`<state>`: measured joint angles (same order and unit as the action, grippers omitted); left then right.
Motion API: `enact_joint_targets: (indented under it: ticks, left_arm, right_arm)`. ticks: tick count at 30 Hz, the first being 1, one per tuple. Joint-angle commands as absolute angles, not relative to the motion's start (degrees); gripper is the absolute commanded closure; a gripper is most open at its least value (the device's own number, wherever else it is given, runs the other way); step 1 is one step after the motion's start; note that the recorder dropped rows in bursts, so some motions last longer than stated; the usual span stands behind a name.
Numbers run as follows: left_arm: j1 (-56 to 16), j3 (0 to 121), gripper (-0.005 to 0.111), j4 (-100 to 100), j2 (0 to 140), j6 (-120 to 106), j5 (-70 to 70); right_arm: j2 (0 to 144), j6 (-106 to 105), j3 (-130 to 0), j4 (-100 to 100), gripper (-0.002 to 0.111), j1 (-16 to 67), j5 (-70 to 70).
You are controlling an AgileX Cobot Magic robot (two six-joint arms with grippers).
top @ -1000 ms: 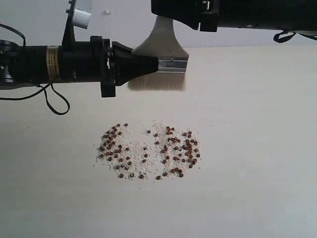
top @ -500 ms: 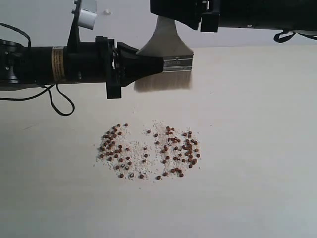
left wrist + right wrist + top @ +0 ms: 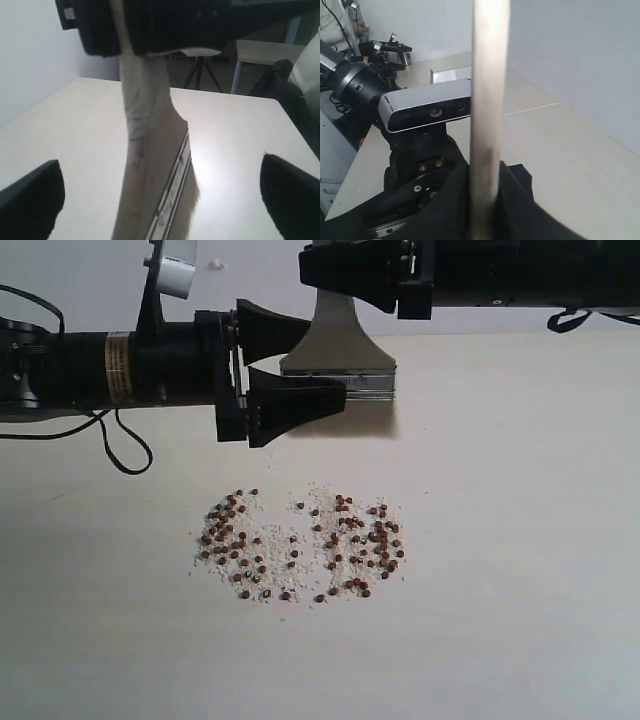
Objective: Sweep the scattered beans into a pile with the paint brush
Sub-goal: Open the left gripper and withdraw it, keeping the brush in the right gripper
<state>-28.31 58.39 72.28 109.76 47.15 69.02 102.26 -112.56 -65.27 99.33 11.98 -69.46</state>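
Nearest the exterior camera, on the pale counter (image 3: 520, 570): beans (image 3: 300, 545), several dozen, small, round, reddish-brown. They lie loose in two rough clusters side by side, with a thinner strip between them. Mixed through and around them are whitish crumbs (image 3: 272, 538), which form a pale patch under the whole scatter.

Beyond the beans, left side: left arm (image 3: 110, 370), black, lying level above the counter and pointing toward the middle. A loose black cable (image 3: 122, 452) loops beneath it. Left fingers (image 3: 300, 400): spread wide, one above the other in the exterior view, holding nothing. The left wrist view shows both tips far apart with the brush standing between them, neither tip touching it.

Between and just past those fingers: paint brush (image 3: 340, 340), wide and flat, hanging upright with the pale wooden handle uppermost and the silver ferrule (image 3: 365, 387) below. It is well apart from the beans. The bristles point down toward the counter. In the exterior view they show as a tan band under the ferrule, held clear of the surface.

Farther back, entering from the right: right arm (image 3: 530, 270), black, reaching across above the brush. Right fingers (image 3: 365, 295): closed on the upper end of the handle. The right wrist view shows the handle clamped between them.

Farthest: plain grey wall (image 3: 80, 280).
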Motion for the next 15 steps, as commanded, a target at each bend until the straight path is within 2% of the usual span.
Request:
enact_joint_targets:
  ticks: [1,11,13,15]
  left_arm:
    - [-28.6,58.7,0.002,72.3,109.3,45.6,67.4]
    - [-28.5,58.7,0.002,73.7,107.9,44.1,49.4]
    - [-28.5,58.7,0.006,73.7,106.8,45.4,44.5]
    - [-28.5,58.7,0.017,73.1,105.3,45.4,40.5]
  right_arm:
    - [102.0,-113.2,-65.1,99.9,0.108,12.0,-66.7]
    - [94.1,-113.4,-65.0,99.9,0.108,12.0,-26.2]
    - [92.3,-113.4,-65.0,99.9,0.108,12.0,-21.8]
    - [90.1,-112.6,-65.0,99.9,0.108,12.0,-17.3]
